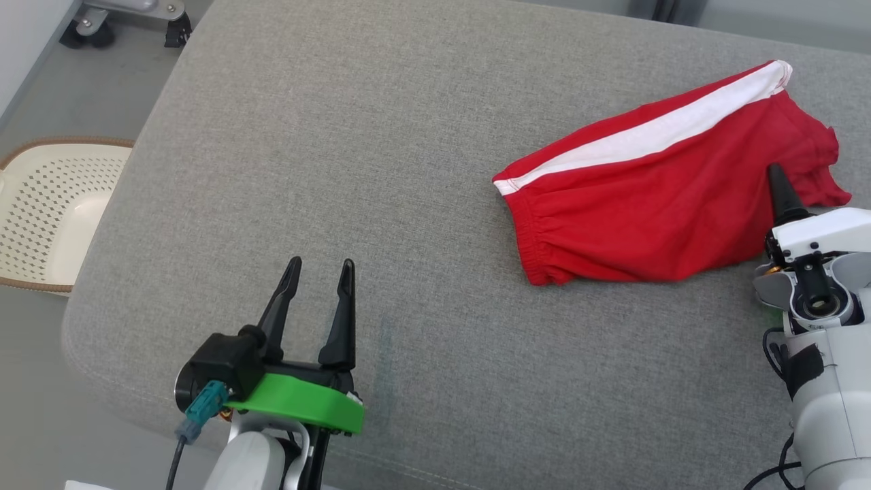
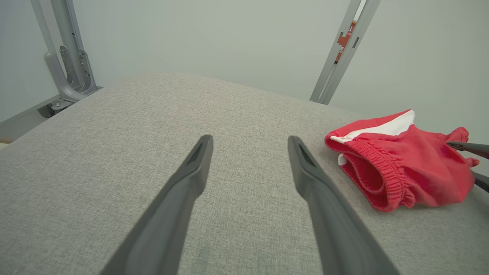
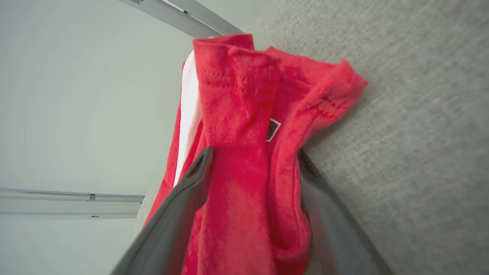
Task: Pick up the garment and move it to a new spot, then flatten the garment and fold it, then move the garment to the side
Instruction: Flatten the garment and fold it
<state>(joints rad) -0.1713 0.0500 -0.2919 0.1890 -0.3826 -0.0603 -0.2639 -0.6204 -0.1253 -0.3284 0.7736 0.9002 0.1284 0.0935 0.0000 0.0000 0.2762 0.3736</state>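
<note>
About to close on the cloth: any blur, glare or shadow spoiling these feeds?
Head view: sharp, evenly lit, no glare, faint shadow under the garment. Left wrist view: cushion clear, left gripper near and slightly soft. Right wrist view: garment close to the lens but readable, only the near fingers soft.

The left pincer [image 1: 321, 267] hovers at lower left, fingers spread wide, pointing forward. The right pincer [image 3: 254, 158], wrist rolled onto its side, reaches forward with jaws just as wide.
</note>
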